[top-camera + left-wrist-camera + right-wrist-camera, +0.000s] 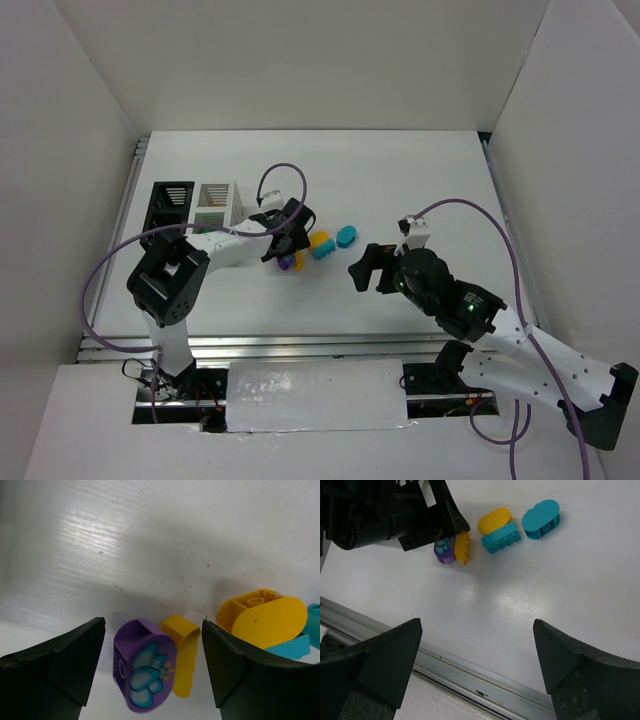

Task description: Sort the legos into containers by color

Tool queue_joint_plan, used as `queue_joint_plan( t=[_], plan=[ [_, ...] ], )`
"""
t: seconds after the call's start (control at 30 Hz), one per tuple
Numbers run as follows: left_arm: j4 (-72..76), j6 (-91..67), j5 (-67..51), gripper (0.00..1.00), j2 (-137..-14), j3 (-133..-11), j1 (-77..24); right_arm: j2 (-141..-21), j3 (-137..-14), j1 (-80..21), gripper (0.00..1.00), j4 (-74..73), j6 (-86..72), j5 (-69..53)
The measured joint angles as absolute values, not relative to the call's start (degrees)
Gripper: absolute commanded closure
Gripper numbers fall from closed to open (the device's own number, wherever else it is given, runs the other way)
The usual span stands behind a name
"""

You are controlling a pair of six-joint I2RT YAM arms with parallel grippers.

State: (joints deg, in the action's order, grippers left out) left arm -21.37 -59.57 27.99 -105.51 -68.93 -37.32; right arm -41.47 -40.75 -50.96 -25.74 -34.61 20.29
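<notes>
Top external view first, Mia: what lies there?

Jon, a white bench (430,180) carries everything. At its far left two slatted, open-topped boxes stand side by side, touching: the black container (170,197) and, to its right, the white container (215,197). From this angle I cannot tell what their compartments hold.

And the claws?

The left claw (153,645) hangs low over the bench, released. Its jaws stand on either side of a purple rounded plastic brick with a flower print (145,672), with a gap on each side. The right claw (477,645) hovers nearer the front edge, spread wide over bare bench.

Where are the other legos?

They are on the bench, right of the containers and apart from them. A thin yellow piece (181,655) touches the purple brick. Just beyond, a yellow-orange rounded brick (265,620) touches a teal rectangular studded brick (501,537). A teal rounded brick (541,519) lies just beside those two.
</notes>
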Motion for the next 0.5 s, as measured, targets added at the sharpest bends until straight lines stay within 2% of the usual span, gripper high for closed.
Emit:
queue_joint_plan(
  t=[0.13, 0.3, 0.5],
  plan=[
    [-22.0, -58.2, 27.5, 0.08, -104.6, -68.1, -37.3, -41.5, -40.8, -51.0, 0.0, -25.5, -34.6, 20.1],
    [-21.4, -57.2, 26.3, 0.02, -104.6, -66.8, -37.3, -41.7, -40.8, -51.0, 0.0, -25.1, -34.6, 20.0],
    [-21.7, -57.2, 25.0, 0.07, -104.6, -65.2, -37.3, -41.8, -40.8, -51.0, 0.0, -25.0, -34.6, 20.0]
  ],
)
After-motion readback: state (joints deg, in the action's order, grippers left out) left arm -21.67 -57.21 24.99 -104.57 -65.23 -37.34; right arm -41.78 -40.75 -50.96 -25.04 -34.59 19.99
